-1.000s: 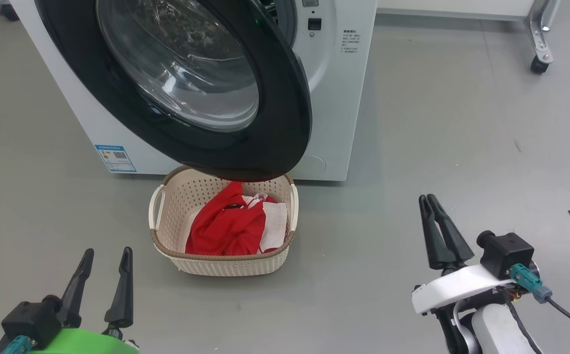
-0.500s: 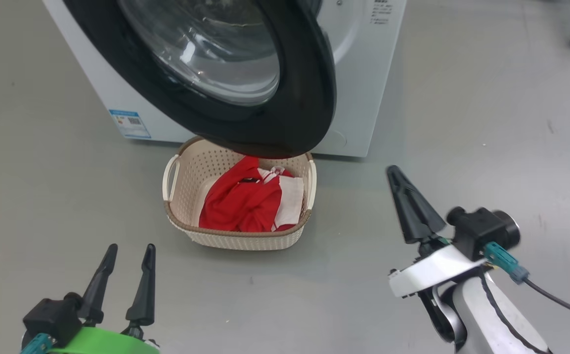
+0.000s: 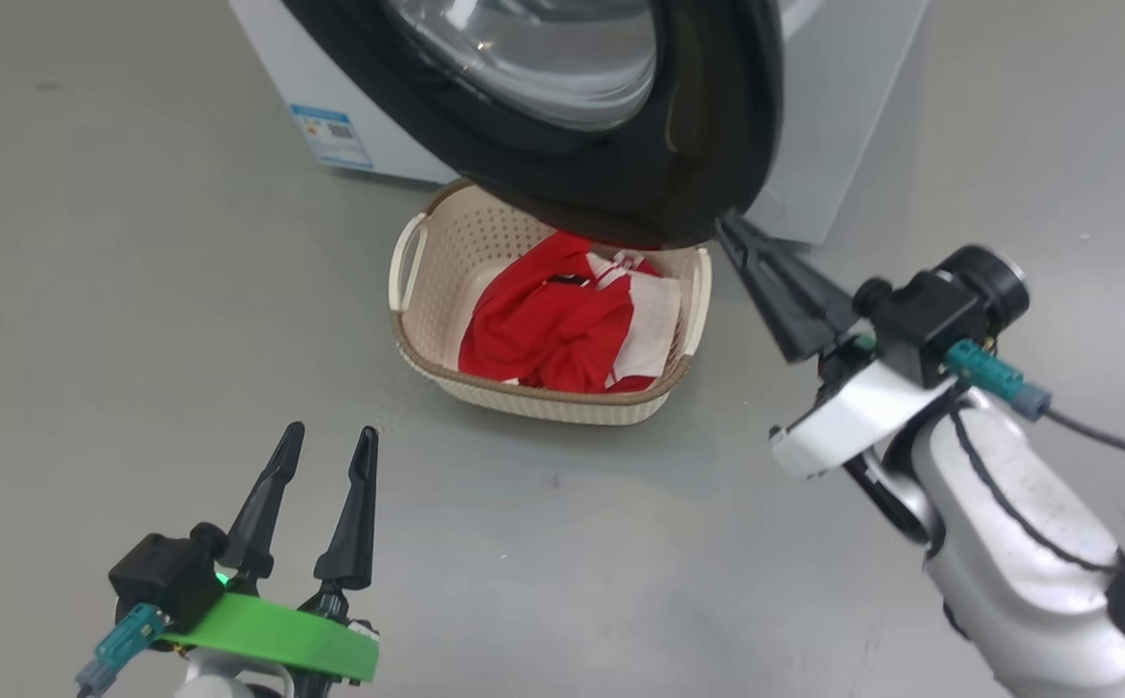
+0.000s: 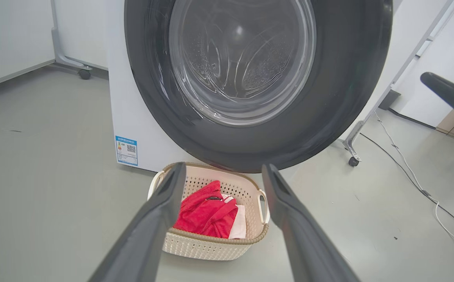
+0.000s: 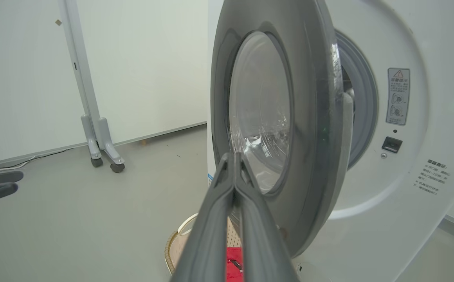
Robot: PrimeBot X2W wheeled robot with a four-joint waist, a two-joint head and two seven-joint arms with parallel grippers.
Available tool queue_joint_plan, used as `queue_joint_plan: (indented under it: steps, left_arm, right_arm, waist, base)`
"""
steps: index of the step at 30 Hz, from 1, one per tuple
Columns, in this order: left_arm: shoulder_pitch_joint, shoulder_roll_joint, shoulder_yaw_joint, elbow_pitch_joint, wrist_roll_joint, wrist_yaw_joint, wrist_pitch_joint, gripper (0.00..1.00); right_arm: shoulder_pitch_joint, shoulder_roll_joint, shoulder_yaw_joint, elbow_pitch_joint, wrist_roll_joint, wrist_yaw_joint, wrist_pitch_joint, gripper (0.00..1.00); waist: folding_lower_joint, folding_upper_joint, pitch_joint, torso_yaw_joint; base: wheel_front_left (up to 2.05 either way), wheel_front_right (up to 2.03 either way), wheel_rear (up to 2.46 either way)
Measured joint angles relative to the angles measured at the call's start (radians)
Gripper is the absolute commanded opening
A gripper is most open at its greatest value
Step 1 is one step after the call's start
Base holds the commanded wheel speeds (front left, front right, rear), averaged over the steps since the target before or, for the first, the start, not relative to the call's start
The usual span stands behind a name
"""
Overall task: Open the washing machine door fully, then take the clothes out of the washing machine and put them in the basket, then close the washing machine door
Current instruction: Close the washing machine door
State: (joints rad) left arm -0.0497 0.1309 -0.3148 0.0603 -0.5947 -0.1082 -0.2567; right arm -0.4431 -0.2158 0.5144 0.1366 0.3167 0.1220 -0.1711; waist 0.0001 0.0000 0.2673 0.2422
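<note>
You are looking at the door-closing step, by my judgement: the clothes [image 3: 553, 330] are lying in the basket [image 3: 446, 242], under the open door [image 3: 621, 184]. Your right gripper [image 3: 725, 225] is nearer, clenched on nothing and pointing its tips at the door's free edge, outer-face side, with the machine [image 3: 844, 97] beyond; contact I cannot tell. Your left gripper [image 3: 330, 432] is hanging released, well apart.

The clothes [image 3: 553, 330] are red and white, the perforated basket [image 3: 543, 402] cream, brown-rimmed, the door [image 3: 621, 194] apparently black.
</note>
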Motion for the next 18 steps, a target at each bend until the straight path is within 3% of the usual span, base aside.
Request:
queue_joint_plan:
  steps: [18]
  left_arm:
    - [-0.104,-0.050,-0.005,0.032,0.000,-0.012,0.000,1.00]
  right_arm:
    - [-0.215,-0.093,-0.107,0.088,0.039,0.000,0.043,0.00]
  waist:
    - [0.0000,0.0000,0.165,0.135]
  base:
    - [0.00,0.00,0.00]
